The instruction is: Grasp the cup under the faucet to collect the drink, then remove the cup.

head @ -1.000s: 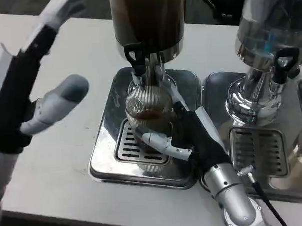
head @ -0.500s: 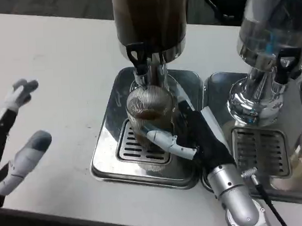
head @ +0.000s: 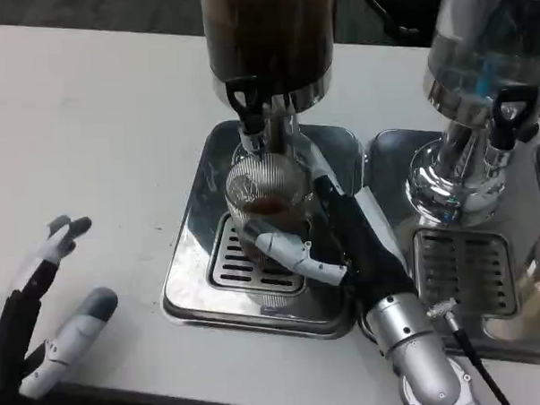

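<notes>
The ribbed glass cup (head: 268,198) stands upright, its long axis vertical and mouth up, on the drip tray (head: 195,286) directly under the black faucet (head: 248,105) of the dark drink dispenser (head: 270,41). The right hand (head: 344,249) grasps it, fingers wrapped round its lower wall. The left hand (head: 47,338), released with fingers apart, has dropped lower toward the worktop (head: 89,157) edge than half a second ago.

A drinks station set up as a robot test bench, like a café counter or lab demo. On a plain white desk (head: 88,130) stands a dispenser of dark drink (head: 267,37) over a steel drip tray (head: 197,286); just right of it is a second clear-tank dispenser (head: 483,59) on its own tray (head: 527,335).
</notes>
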Robot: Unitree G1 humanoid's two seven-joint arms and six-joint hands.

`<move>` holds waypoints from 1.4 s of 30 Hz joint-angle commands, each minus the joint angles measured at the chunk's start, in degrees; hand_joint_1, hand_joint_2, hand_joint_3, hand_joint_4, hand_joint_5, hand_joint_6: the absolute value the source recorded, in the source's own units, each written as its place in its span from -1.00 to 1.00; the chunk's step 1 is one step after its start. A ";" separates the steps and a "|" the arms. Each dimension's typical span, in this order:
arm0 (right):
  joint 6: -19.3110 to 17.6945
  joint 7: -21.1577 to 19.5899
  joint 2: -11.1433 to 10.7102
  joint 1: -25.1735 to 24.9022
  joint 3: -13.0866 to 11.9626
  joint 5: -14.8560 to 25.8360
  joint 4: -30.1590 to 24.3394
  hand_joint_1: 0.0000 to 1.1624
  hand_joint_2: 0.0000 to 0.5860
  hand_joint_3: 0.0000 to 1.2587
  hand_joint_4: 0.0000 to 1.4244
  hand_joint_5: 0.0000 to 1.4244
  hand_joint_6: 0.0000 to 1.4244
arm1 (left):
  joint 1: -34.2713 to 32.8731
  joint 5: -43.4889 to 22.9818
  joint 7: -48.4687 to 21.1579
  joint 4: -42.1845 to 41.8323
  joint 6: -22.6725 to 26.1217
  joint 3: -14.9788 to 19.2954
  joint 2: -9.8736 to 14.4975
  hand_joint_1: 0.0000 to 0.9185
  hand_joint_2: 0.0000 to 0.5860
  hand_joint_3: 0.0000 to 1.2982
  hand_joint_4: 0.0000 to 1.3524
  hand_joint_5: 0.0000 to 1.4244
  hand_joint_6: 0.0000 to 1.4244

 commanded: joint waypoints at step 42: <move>3.85 -10.52 6.38 -0.78 3.65 -1.95 2.73 0.25 -0.35 -1.00 -1.00 -1.00 -1.00 | 4.17 -7.79 -2.93 -0.14 0.01 -3.07 2.00 -1.00 -0.51 -0.65 -0.85 -0.75 -0.97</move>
